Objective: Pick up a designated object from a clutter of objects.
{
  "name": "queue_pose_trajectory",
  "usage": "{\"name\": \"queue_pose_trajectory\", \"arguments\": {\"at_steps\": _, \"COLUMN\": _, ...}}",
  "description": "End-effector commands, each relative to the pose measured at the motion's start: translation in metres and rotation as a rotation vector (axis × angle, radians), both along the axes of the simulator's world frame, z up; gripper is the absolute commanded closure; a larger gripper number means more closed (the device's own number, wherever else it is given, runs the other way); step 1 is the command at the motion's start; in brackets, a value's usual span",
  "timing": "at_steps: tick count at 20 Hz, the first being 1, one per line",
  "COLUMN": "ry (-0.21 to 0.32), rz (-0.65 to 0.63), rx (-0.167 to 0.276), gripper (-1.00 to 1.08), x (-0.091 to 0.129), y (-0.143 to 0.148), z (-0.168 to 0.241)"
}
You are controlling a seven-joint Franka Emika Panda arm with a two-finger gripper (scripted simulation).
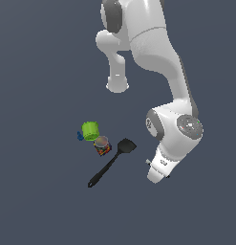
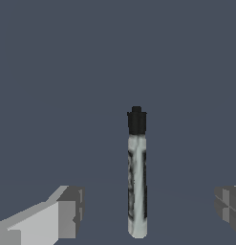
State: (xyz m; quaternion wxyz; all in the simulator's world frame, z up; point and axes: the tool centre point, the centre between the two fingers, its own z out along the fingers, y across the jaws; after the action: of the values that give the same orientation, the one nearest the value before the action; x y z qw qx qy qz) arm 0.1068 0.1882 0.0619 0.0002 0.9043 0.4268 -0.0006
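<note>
The designated object, a short white-grey marker stick with a black cap, lies flat on the dark floor in the wrist view. My gripper is open, and its grey fingers stand on either side of the stick without touching it. In the exterior view the gripper is low over the floor, to the exterior view's right of the clutter, and the arm hides the stick there. The clutter holds a green cup, a little blue piece, a printed can and a long black spatula.
The robot's white base and links rise at the back of the exterior view. The floor is a plain dark grey surface.
</note>
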Motion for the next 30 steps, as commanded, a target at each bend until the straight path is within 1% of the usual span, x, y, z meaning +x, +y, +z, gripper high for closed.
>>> {"name": "queue_pose_trajectory", "arguments": {"at_steps": 1, "ry": -0.001, "rz": 0.008, "rx": 0.001, "gripper": -0.92, "x": 0.0, "y": 0.002, "z": -0.002}}
{"name": "queue_pose_trajectory", "arguments": {"at_steps": 6, "ry": 0.0, "rz": 0.004, "rx": 0.0, "gripper": -0.92, "x": 0.0, "y": 0.001, "z": -0.007}}
{"name": "queue_pose_trajectory", "arguments": {"at_steps": 14, "ry": -0.001, "rz": 0.007, "rx": 0.001, "gripper": -0.92, "x": -0.001, "y": 0.001, "z": -0.044}}
{"name": "queue_pose_trajectory", "arguments": {"at_steps": 20, "ry": -0.001, "rz": 0.008, "rx": 0.001, "gripper": -0.92, "x": 0.0, "y": 0.002, "z": -0.052}}
{"name": "queue_pose_trajectory", "arguments": {"at_steps": 21, "ry": -0.001, "rz": 0.008, "rx": 0.001, "gripper": 1.08, "x": 0.0, "y": 0.002, "z": -0.052}}
{"name": "queue_pose_trajectory", "arguments": {"at_steps": 30, "ry": -0.001, "rz": 0.008, "rx": 0.001, "gripper": 1.08, "x": 0.0, "y": 0.002, "z": -0.052}}
